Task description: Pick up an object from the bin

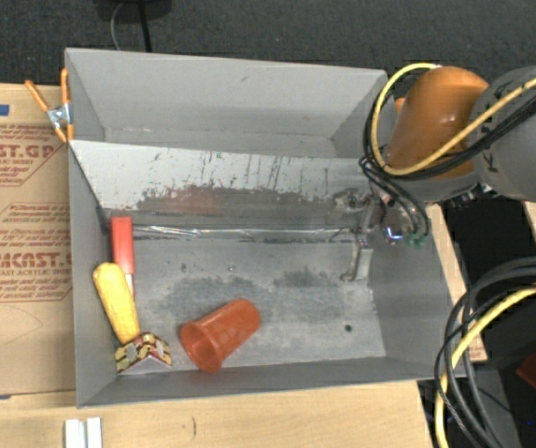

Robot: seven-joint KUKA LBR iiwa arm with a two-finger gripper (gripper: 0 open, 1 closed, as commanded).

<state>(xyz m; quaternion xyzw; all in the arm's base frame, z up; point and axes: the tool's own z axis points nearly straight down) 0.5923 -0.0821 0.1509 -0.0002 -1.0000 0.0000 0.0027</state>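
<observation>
Fingers [356, 263] open and apart, nothing between them, tip low over bare scuffed floor at the right side of grey metal bin [221, 96]. Orange wrist cover and yellow cables above, arm entering from right. No object under or beside tip.

Nearest candidate: orange-red plastic cup [219, 332], on its side at lower middle of floor, mouth toward lower left, well apart from tip. Further left: yellow corn-shaped toy [117, 301] along left wall. Red-orange flat stick [121, 241] just above it, touching or nearly so, cannot tell which. Small brown-and-white patterned scrap [144, 353] at toy's lower end, in lower left corner. Nothing heaped.

Judged step: approach, no target reached yet. To do it well:
- Stay open while descending.
- Travel left and toward cup, centre over cup's body rather than rim.
- Set across the short width so the tapered wall does not squeeze out.
- Come straight down, since cup likely rolls if nudged from one side.
- Skip toy and stick: probably little room against left wall.
</observation>
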